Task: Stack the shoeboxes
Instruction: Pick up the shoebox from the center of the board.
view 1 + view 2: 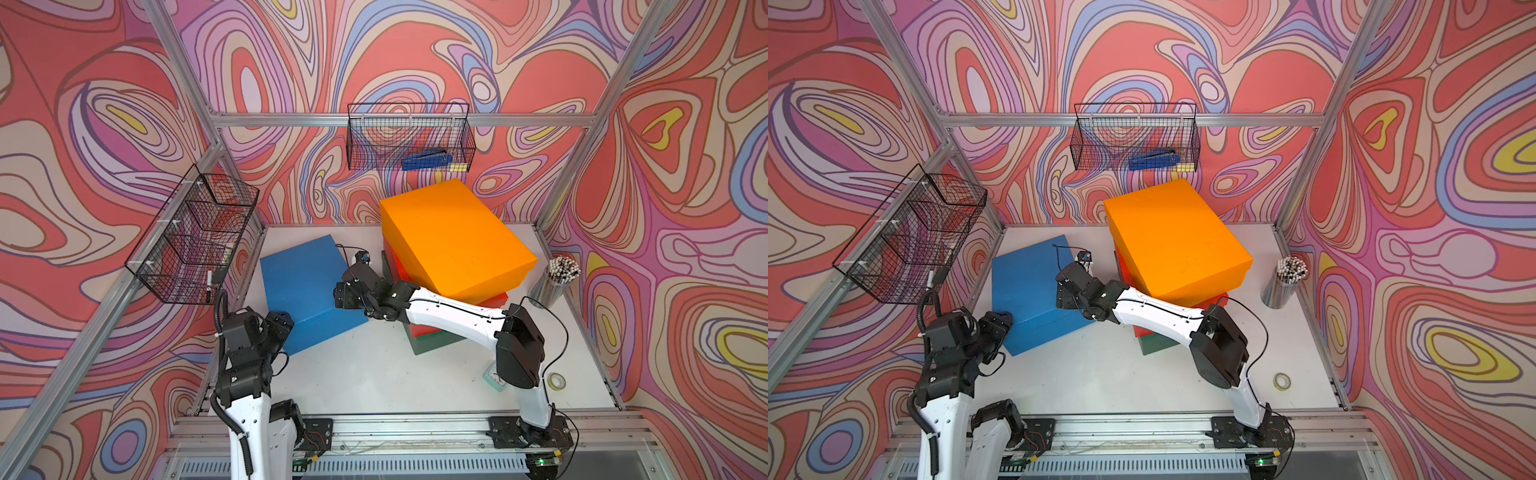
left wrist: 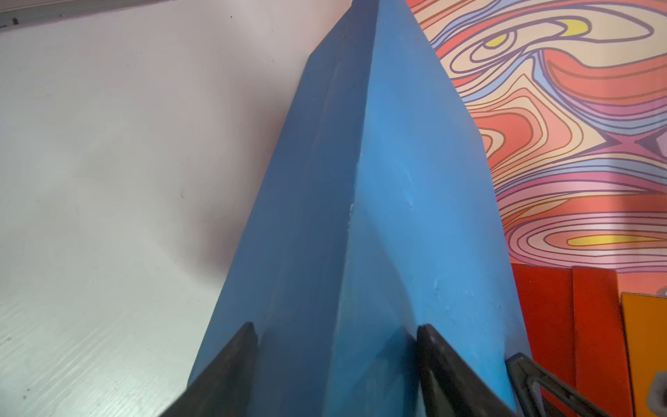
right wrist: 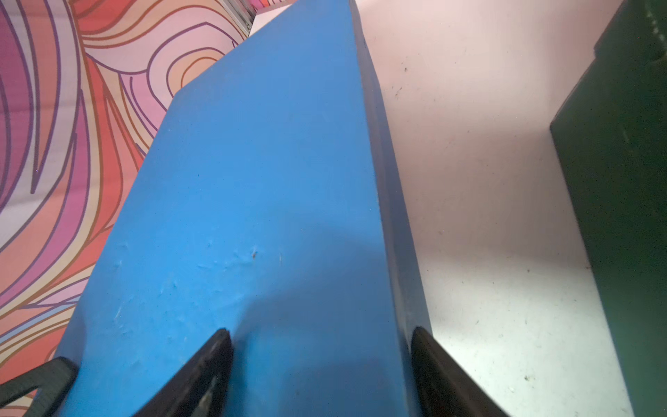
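swirled walls (image 1: 415, 50) ring a white table (image 1: 374, 374); left fingers (image 2: 231, 372) and right fingers (image 3: 202, 375) straddle the blue shoebox (image 1: 299, 286), grip unclear.

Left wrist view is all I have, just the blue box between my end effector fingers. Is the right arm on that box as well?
Observer: Yes. The right end effector straddles the top edge of the blue box on the side facing the stack; grip unclear.
Operator: What's under the red one?
Observer: A green box. The red box sits on it, and the orange box lies skewed on top.
Operator: Does blue touch that stack?
Observer: No, bare table shows between blue and green.
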`<state>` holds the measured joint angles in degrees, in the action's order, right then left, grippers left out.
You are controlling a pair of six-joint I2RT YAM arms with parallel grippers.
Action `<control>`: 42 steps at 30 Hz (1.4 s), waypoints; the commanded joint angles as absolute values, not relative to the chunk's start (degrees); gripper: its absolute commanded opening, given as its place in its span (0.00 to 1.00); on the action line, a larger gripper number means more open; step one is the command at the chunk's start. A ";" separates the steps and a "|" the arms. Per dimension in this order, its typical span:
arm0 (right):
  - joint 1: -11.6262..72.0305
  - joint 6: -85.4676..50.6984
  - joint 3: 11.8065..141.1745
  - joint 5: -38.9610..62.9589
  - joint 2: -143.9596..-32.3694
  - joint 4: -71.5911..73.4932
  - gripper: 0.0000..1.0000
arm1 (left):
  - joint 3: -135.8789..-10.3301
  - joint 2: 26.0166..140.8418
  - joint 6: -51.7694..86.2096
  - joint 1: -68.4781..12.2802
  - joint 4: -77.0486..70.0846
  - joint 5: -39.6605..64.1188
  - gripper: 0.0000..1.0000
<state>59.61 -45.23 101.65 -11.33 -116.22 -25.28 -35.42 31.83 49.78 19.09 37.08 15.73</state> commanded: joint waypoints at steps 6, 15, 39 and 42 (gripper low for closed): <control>71.01 -42.93 103.81 4.68 -114.44 -20.30 0.19 | -41.43 29.88 55.18 16.35 33.21 35.84 0.54; 72.10 -40.93 105.45 4.13 -114.52 -21.62 0.00 | -44.22 29.36 56.68 15.70 33.22 35.74 0.46; 75.87 -30.91 119.92 -5.17 -114.72 -32.32 0.00 | -60.28 38.32 59.17 -0.62 28.75 25.78 0.38; 76.05 -29.74 122.58 -6.09 -115.12 -34.02 0.00 | -63.79 40.30 58.36 -3.91 28.91 23.59 0.38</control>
